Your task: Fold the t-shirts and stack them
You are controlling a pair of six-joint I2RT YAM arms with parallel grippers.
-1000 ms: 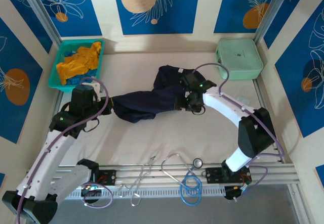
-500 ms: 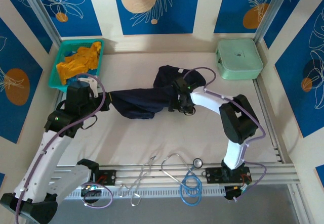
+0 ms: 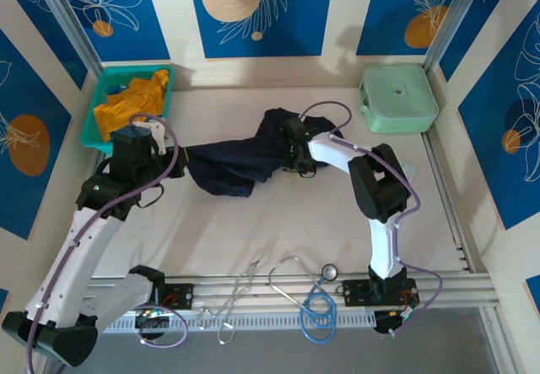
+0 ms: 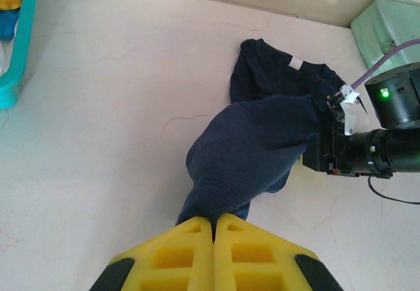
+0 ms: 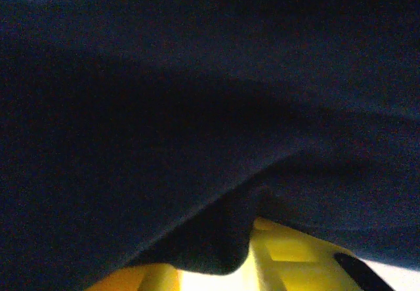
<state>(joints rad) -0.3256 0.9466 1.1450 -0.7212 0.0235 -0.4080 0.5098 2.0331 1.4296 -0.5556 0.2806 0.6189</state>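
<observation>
A dark navy t-shirt [image 3: 236, 167] lies bunched across the middle of the table, with a white neck label [image 4: 296, 63] showing at its far end. My left gripper [image 3: 173, 153] is shut on the shirt's left end; in the left wrist view the yellow fingers [image 4: 214, 220] pinch navy cloth [image 4: 256, 146]. My right gripper [image 3: 291, 153] is buried in the shirt's right part. In the right wrist view a fold of navy cloth [image 5: 197, 107] hangs between its yellow fingers [image 5: 213, 261]. A mustard-orange t-shirt [image 3: 131, 104] is heaped in the teal basket [image 3: 89, 129].
A mint-green hard case [image 3: 398, 97] stands at the back right. Loose cables and a stethoscope [image 3: 316, 294] lie along the metal rail at the near edge. Open tabletop spreads in front of the navy shirt. The right arm [image 4: 380, 150] reaches in from the right.
My right gripper has slid left and back into the navy shirt, and its jaws have narrowed round a fold. My left gripper has drawn back a little with the shirt's end.
</observation>
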